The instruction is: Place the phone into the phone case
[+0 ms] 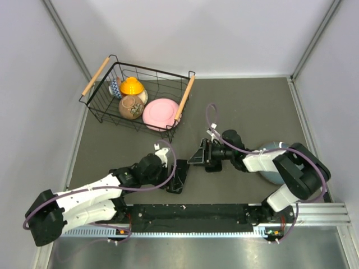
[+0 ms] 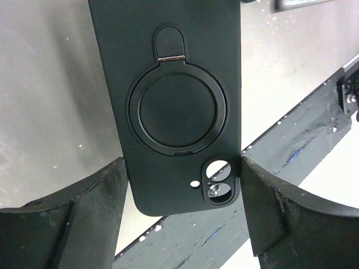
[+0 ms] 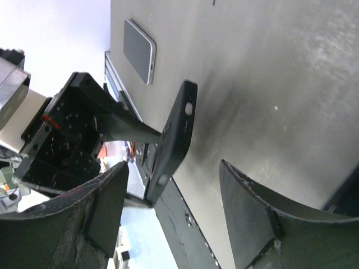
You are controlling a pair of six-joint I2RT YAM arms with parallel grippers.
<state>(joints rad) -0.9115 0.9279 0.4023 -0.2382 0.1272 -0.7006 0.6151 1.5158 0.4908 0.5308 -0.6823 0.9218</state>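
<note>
The dark phone case fills the left wrist view, back side toward the camera, with a round ring stand and a camera cutout. My left gripper is shut on the case's two long edges near the cutout end and holds it off the table. In the right wrist view the case shows edge-on, tilted, just ahead of my open, empty right gripper. The phone, a flat grey slab, lies on the table beyond the case, near the rail. In the top view the left gripper and right gripper face each other; the phone is hidden there.
A black wire basket with wooden handles stands at the back left, holding a pink plate, a yellow lidded pot and small bowls. A grey-blue bowl sits under the right arm. The black base rail runs along the near edge.
</note>
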